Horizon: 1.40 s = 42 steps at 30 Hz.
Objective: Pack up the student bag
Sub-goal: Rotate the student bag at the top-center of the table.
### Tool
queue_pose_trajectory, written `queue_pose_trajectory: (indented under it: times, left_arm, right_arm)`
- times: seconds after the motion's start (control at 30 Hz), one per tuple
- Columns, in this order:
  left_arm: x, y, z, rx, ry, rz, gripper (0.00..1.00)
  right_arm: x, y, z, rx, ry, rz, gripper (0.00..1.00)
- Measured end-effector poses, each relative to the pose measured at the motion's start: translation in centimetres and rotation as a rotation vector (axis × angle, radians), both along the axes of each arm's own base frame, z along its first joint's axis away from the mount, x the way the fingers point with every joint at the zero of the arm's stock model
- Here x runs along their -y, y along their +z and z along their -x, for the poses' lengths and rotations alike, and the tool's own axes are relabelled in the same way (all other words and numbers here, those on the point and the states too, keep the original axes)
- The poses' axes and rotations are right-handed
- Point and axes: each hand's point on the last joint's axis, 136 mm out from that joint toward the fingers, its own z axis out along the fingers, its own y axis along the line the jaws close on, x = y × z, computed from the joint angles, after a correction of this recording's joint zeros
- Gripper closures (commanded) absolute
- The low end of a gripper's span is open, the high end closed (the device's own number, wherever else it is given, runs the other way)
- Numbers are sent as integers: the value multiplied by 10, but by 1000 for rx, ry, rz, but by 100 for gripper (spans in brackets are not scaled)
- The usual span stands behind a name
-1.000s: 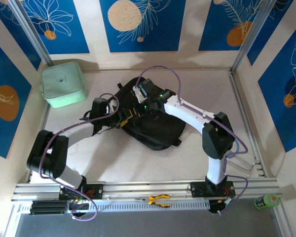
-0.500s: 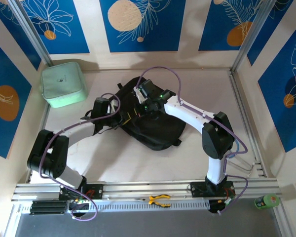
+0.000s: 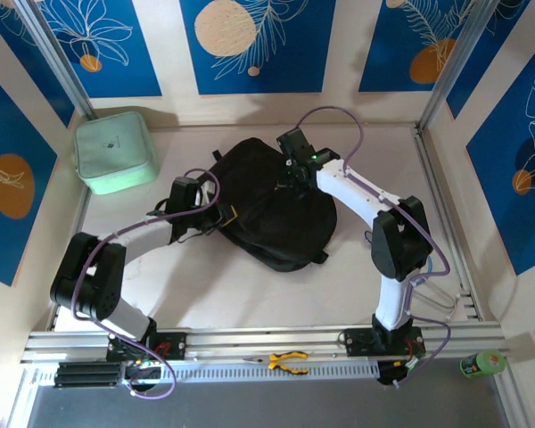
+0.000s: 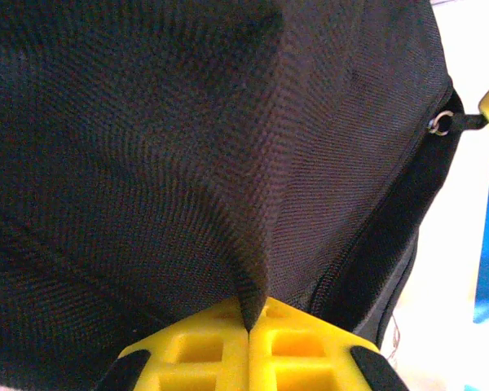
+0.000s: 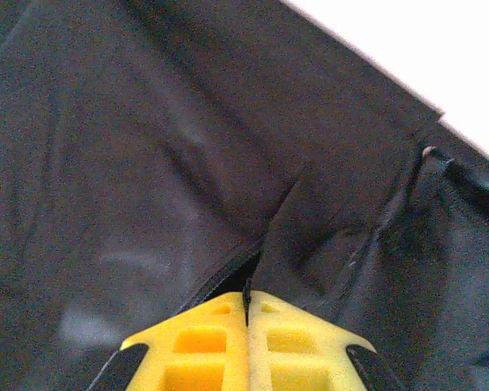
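Closing since the earlier frame, the left gripper (image 4: 248, 316) now pinches a raised fold of black fabric at the left edge of the student bag (image 3: 272, 223), which lies mid-table, well right of the mint-green case (image 3: 114, 152) in the upper left. Further right, the right gripper (image 5: 246, 295) has swung rightward over the bag's middle, fingers pressed together on cloth beside a zipper line. With both grippers pinching cloth, the arms look set to spread the opening or work the zipper; which one is unclear.
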Motion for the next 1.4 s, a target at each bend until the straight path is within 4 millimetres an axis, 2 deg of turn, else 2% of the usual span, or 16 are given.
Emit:
queue_pose_trajectory:
  times: [0.17,0.27,0.43,0.53,0.67,0.87,0.97,1.07,1.17,1.2,1.23,1.33,1.37,1.4]
  left_arm:
    - [0,0,0,10,-11,-8,100]
    - [0,0,0,14,-16,-14,100]
    - [0,2,-10,23,-32,-53,100]
    - [2,3,-29,25,-38,-80,100]
    - [9,10,-66,56,-41,-107,100]
    - [23,23,-128,149,-40,-120,100]
    - [32,24,-157,183,-45,-118,99]
    - [40,22,-180,214,-56,-113,87]
    - [44,19,-189,225,-61,-104,74]
    - [44,19,-189,223,-63,-102,70]
    - [45,20,-189,225,-67,-98,65]
    - [43,26,-189,239,-75,-100,51]
    - [40,29,-189,239,-74,-105,46]
    - [36,34,-188,243,-68,-112,41]
  right_arm:
    - [18,-8,-18,-15,-84,20,100]
    - [20,-16,-18,-42,-94,31,100]
    - [25,-18,-18,-53,-117,30,100]
    - [33,-22,-18,-60,-135,23,100]
    - [44,-25,-10,-77,-141,-17,100]
    - [45,-19,-15,-67,-128,-103,100]
    - [45,-16,-20,-57,-129,-129,100]
    - [50,-15,-25,-51,-150,-142,100]
    - [56,-16,-30,-57,-176,-156,100]
    - [57,-15,-33,-59,-180,-161,97]
    - [59,-14,-34,-60,-182,-165,89]
    - [59,-3,-39,-45,-166,-182,51]
    - [59,3,-40,-32,-156,-189,41]
    - [57,10,-39,-21,-140,-197,36]
